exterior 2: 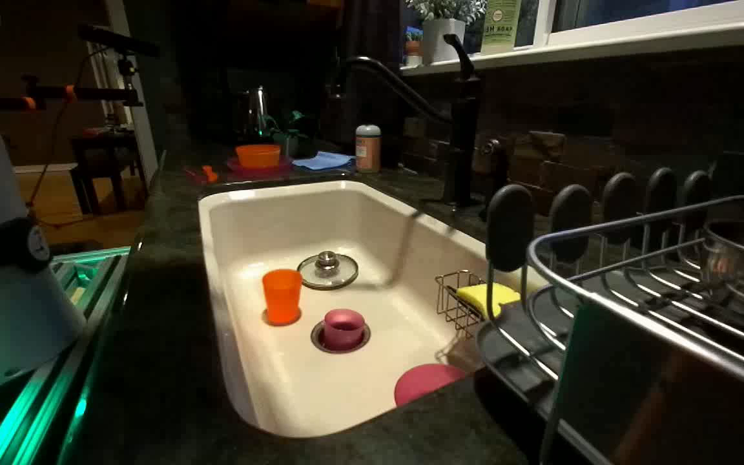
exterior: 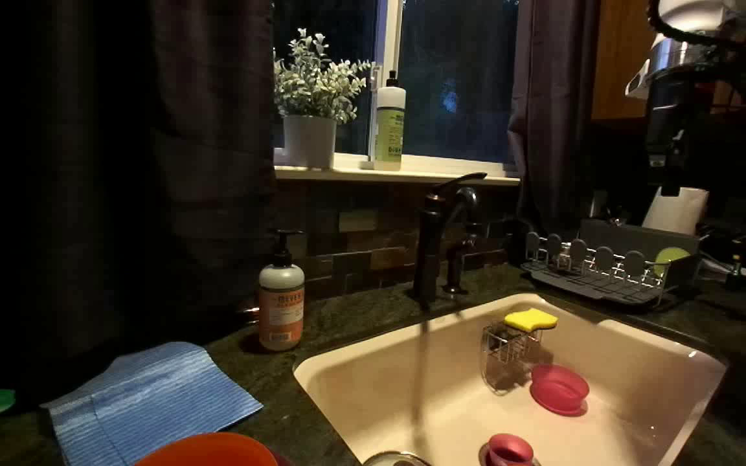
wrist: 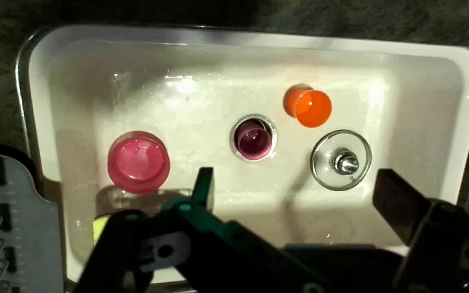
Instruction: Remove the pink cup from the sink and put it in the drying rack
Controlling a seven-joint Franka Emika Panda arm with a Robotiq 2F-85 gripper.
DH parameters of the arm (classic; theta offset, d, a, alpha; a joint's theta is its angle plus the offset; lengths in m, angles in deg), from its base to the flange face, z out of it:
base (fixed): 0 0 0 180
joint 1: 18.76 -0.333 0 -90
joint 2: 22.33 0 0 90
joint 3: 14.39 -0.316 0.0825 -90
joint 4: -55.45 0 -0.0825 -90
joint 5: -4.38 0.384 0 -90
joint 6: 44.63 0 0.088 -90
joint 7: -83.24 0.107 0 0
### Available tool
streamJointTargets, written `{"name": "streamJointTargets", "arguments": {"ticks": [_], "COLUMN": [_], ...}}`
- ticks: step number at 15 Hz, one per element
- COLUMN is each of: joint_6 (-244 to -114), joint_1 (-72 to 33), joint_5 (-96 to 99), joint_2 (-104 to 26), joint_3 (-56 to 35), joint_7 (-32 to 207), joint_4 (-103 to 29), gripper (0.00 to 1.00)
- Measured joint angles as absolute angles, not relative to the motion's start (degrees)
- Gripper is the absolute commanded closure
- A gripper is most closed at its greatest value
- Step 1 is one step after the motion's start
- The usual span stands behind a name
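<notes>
An exterior view is showing a metal pot in the rack while the wrist view is catching only the rack's corner, and the pink cup is standing at the drain in the sink. The gripper is pointing down from well above, its jaws standing wide apart. A bottle is bearing what looks like "MEYER'S" (its smaller print is blurring).

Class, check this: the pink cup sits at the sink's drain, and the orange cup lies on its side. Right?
Not quite: the orange cup stands upright in the sink, as an exterior view shows. The pink cup does sit at the drain.
</notes>
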State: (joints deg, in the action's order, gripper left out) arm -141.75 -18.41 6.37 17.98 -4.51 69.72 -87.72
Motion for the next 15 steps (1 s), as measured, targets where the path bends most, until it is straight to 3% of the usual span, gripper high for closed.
{"name": "streamJointTargets", "arguments": {"ticks": [15], "joint_6": [-142.4], "joint_1": [-17.3], "joint_5": [6.0], "joint_2": [17.5], "joint_3": [-5.4], "joint_7": [72.3], "joint_4": [-89.3], "gripper": [0.0]}}
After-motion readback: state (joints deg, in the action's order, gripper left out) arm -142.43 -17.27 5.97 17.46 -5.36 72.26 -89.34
